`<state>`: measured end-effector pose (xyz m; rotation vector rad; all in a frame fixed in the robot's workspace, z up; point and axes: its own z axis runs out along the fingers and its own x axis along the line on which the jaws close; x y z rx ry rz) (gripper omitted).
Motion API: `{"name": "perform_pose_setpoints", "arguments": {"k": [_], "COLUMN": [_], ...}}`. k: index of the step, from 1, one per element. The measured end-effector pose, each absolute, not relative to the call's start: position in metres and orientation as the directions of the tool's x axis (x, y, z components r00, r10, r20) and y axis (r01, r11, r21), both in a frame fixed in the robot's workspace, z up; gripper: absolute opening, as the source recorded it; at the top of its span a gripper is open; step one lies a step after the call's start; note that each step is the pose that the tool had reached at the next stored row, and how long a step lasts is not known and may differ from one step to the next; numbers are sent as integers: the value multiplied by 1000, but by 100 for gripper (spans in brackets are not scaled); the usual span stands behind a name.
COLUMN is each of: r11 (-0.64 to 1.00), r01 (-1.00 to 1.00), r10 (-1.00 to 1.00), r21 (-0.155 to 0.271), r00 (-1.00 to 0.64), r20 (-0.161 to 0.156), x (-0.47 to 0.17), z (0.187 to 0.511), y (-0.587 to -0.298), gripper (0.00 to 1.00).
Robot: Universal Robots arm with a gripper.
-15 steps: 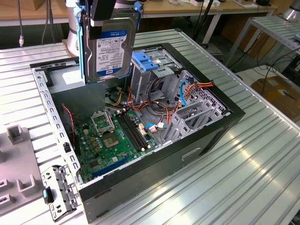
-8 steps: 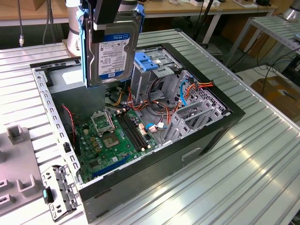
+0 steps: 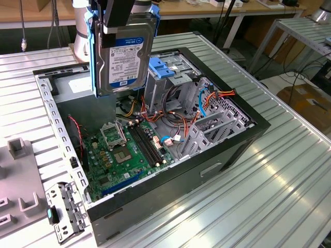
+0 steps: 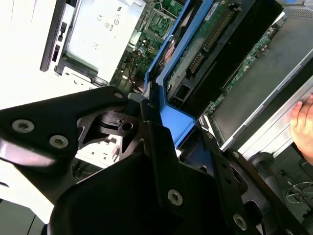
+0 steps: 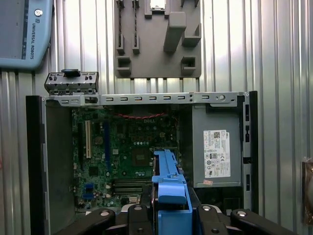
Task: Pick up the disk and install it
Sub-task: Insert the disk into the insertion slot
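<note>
The disk (image 3: 123, 58) hangs upright over the open computer case (image 3: 217, 155), its white-and-blue label facing the exterior view and a blue carrier frame along its edges. My gripper (image 3: 118, 25) is shut on its top edge. In the second wrist view the black fingers (image 4: 151, 147) clamp the blue frame (image 4: 172, 121), with the disk's green circuit side (image 4: 208, 41) beyond them. The first wrist view looks straight down past the blue frame (image 5: 170, 188) onto the motherboard (image 5: 122, 147).
A grey drive cage with a blue latch (image 3: 163, 70) stands inside the case beside the disk, among loose cables (image 3: 170, 116). The grey power-supply box (image 5: 217, 152) fills one corner. A grey fixture plate (image 5: 156, 39) lies outside the case. A person's hand (image 4: 303, 125) shows nearby.
</note>
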<state>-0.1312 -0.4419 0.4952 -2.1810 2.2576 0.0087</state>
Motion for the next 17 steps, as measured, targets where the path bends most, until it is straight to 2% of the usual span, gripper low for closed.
{"name": "perform_pose_setpoints", "arguments": {"k": [8, 17], "r11": [34, 34], "r01": [-999, -999], "r10": [-999, -999], "r21": [2, 2], "r00": [-34, -34], "r20": [-6, -6], "x": [-131, -131], "z": [495, 495], "y": [-444, -460], "gripper": [37, 37]}}
